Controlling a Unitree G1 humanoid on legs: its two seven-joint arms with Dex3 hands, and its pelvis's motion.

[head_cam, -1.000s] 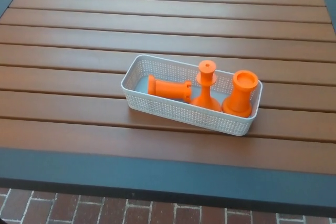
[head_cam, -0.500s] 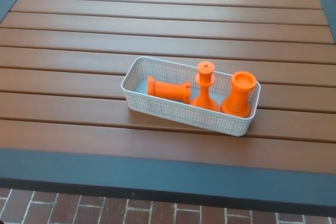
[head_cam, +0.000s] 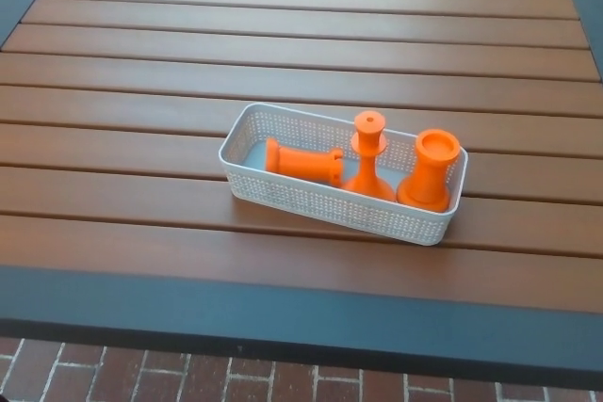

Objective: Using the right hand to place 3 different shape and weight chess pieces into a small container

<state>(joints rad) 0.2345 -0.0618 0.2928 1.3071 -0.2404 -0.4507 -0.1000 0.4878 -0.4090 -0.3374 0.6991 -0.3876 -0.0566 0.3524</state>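
You've got 3 pieces in the basket [head_cam: 311,202]: rook [head_cam: 432,169] and tall one [head_cam: 367,159] upright, third [head_cam: 302,160] lying flat. No hands visible, finger state can't tell.

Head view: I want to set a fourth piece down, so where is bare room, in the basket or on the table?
The white basket is crowded: lying piece, slim upright piece, wide piece. Only a small gap remains at its left end. The slatted table is bare all round the basket.
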